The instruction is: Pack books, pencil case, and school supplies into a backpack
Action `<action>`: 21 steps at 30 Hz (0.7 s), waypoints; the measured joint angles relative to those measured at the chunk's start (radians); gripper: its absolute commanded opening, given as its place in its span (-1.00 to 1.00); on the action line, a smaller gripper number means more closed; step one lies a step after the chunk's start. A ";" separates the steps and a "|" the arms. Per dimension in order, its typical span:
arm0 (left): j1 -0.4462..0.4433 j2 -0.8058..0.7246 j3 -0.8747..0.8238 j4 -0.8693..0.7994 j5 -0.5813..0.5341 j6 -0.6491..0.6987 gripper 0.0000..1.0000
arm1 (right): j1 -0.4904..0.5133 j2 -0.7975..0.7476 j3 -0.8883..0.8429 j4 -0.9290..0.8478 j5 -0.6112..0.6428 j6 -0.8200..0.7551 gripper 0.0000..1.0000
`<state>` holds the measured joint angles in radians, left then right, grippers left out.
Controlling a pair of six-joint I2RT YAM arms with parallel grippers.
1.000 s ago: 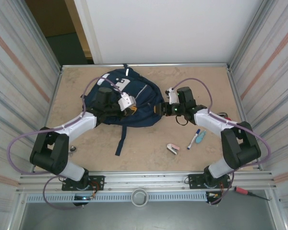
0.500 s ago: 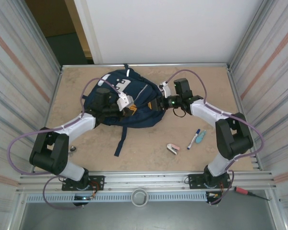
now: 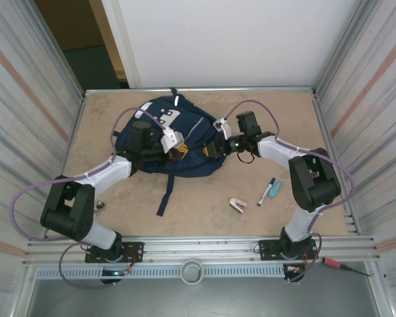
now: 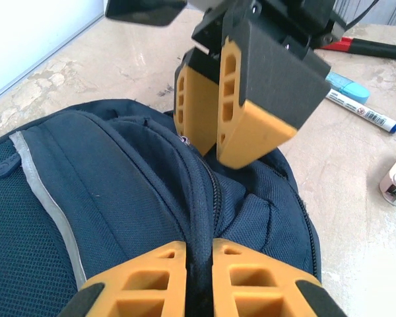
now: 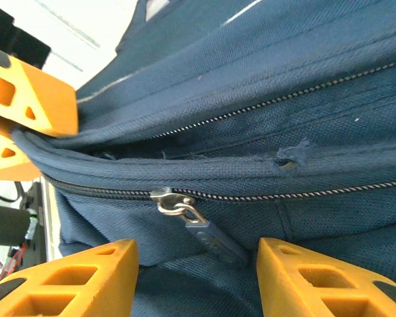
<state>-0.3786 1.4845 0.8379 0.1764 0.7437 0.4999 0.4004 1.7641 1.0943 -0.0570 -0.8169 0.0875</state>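
A beige stone-patterned worktop point(image 3: 204, 198) carries the large navy-blue fabric backpack point(image 3: 168, 142), which lies left of centre. The left gripper point(image 4: 199, 254) has its jaws pinched tight on a backpack fold along the zip seam. The right gripper point(image 5: 198, 261) faces it, jaws partly apart, straddling a dark zip pull point(image 5: 208, 239). On the worktop to the right lie a blue-and-white marker pen point(image 3: 266, 191), a small teal item point(image 3: 276, 189) just beside it, and a small pink-and-white item point(image 3: 237, 205).

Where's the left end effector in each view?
Top external: left end effector left of centre, on the backpack.
Left wrist: bottom centre, pinching backpack fabric.
Right wrist: left edge, clamping a fold of the backpack.
Shared landmark: the backpack.
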 measured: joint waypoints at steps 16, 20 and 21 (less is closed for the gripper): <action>0.005 -0.005 -0.001 0.001 0.008 -0.004 -1.00 | 0.016 -0.003 -0.035 0.099 0.000 0.029 -1.00; 0.006 -0.006 -0.006 0.001 0.008 -0.002 -1.00 | 0.011 -0.042 -0.079 0.128 0.043 0.047 -1.00; 0.006 -0.009 -0.010 0.001 0.008 0.000 -1.00 | 0.011 -0.050 -0.085 0.134 0.063 0.055 -1.00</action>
<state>-0.3721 1.4754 0.8276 0.1776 0.7513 0.4999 0.4110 1.7145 1.0092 0.0765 -0.7544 0.1429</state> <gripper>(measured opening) 0.112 0.104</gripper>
